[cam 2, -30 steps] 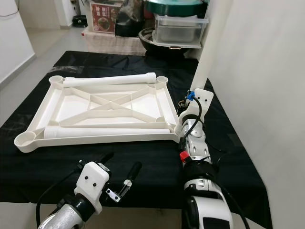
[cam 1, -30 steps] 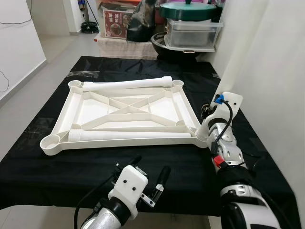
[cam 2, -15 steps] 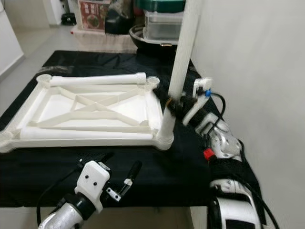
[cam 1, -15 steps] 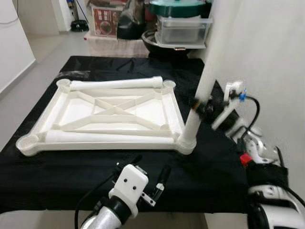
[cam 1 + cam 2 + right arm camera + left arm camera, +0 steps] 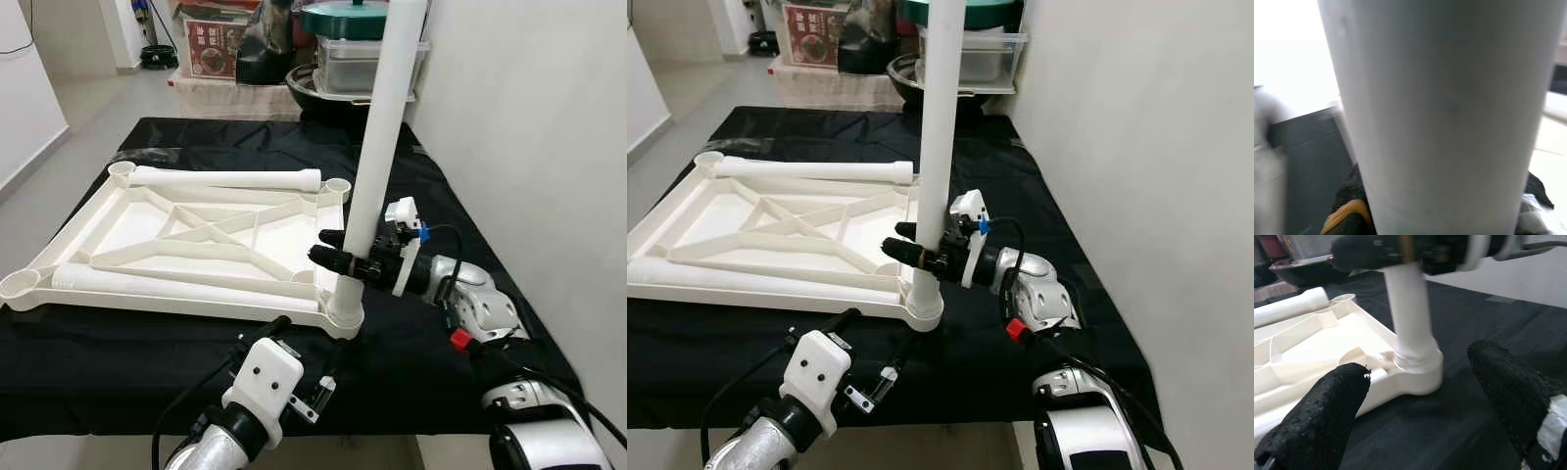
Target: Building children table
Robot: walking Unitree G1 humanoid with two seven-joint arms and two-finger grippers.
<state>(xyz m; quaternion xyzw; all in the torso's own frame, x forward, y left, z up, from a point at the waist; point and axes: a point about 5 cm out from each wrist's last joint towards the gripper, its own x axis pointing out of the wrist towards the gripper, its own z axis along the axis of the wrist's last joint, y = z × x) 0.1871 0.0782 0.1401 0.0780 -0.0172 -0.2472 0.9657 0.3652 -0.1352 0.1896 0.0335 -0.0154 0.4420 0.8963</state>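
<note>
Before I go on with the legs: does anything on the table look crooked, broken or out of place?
Nothing looks broken. The upright leg held by the right gripper leans a little toward the wall instead of standing square in the corner socket of the tabletop. Two loose legs lie inside the upturned top.
</note>
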